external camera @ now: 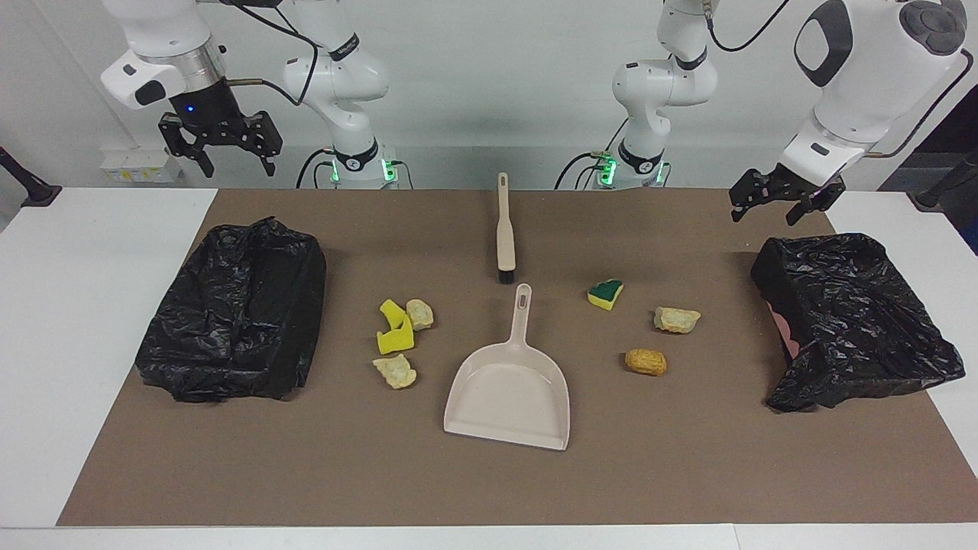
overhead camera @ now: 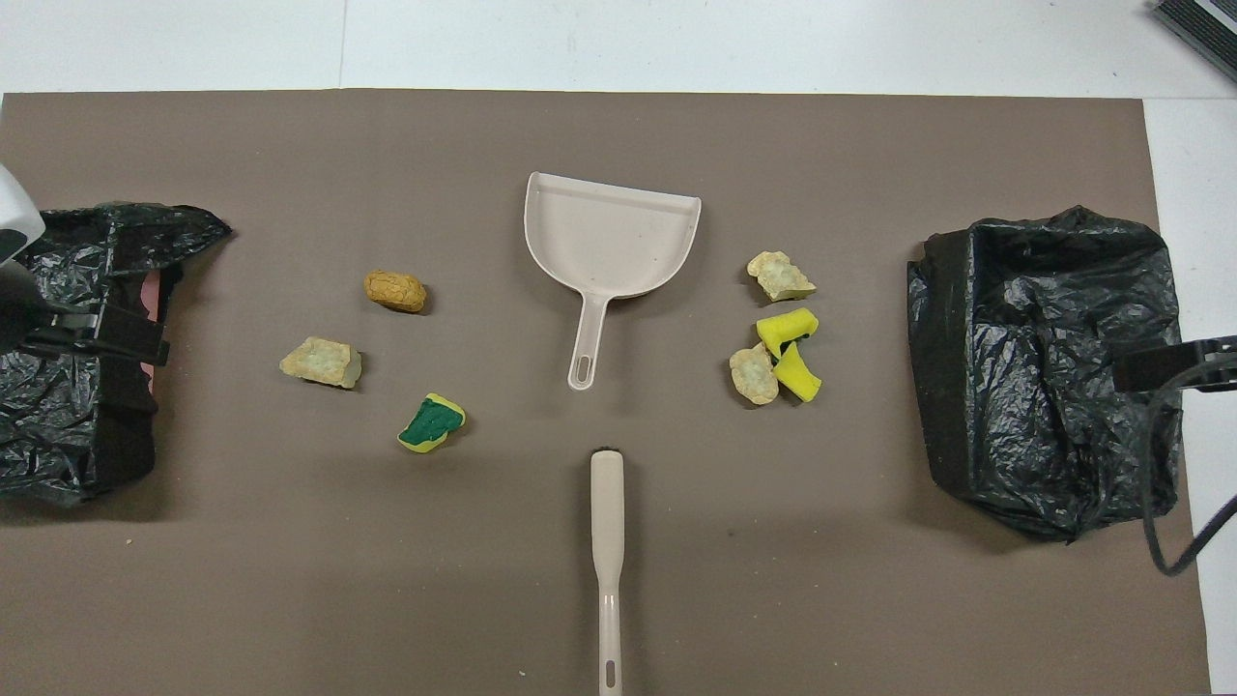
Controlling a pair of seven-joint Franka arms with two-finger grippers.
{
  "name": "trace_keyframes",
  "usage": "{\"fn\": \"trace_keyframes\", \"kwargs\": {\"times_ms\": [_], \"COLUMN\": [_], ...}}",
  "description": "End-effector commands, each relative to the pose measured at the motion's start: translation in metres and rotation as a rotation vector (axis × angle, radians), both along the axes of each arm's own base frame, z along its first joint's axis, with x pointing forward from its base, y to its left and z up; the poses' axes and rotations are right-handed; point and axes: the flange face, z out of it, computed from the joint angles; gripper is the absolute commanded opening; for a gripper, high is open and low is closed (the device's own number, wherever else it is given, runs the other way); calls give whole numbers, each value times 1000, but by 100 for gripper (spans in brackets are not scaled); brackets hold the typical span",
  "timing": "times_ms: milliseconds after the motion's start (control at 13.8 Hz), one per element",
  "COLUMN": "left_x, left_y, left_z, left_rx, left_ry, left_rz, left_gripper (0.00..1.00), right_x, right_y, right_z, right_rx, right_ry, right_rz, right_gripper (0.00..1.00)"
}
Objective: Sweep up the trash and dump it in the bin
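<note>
Trash (external camera: 397, 336) loose on brown mat (external camera: 489, 473), both arms raised and waiting, nothing held.

Two clusters either side of beige dustpan (external camera: 510, 397). Toward right arm's end: two bright yellow curled foam bits (overhead camera: 791, 353) touching, cream chunk (overhead camera: 753, 375) against them, another cream chunk (overhead camera: 779, 276) just beside, farther from robots. Toward left arm's end, well apart from each other: green-topped yellow sponge piece (external camera: 605, 294), cream chunk (external camera: 676, 319), orange-brown lump (external camera: 646, 361). All irregular, much smaller than dustpan. Beige brush (external camera: 504, 229) with black bristles lies nearer robots, bristle end just short of dustpan handle. Black-bagged bins (external camera: 233, 313) (external camera: 852, 317) at each end. Right gripper (external camera: 220, 149) up over mat edge, fingers spread, empty. Left gripper (external camera: 775, 200) above its bin's near edge, fingers apart, empty.
</note>
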Motion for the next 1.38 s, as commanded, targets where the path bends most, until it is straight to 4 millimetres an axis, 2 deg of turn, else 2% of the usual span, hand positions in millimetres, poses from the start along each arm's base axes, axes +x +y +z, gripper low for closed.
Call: {"fn": "trace_keyframes", "kwargs": {"times_ms": [0, 436, 945, 1164, 1309], "left_x": [3, 2, -3, -11, -25], "left_y": [-2, 1, -18, -56, -87], "left_z": [4, 4, -3, -10, -16], "left_rx": [10, 4, -14, -26, -19], "left_ry": [6, 3, 3, 16, 11], "left_rz": [-24, -18, -46, -87, -54], "left_gripper": [100, 100, 100, 100, 100], "right_x": [-7, -7, -9, -9, -10], "right_y": [-1, -1, -2, -2, -1], "right_z": [3, 4, 3, 3, 1], "right_rx": [13, 14, 12, 12, 14], "right_ry": [17, 15, 17, 19, 23], "right_rz": [18, 18, 18, 18, 18], "right_gripper": [100, 100, 100, 100, 100]}}
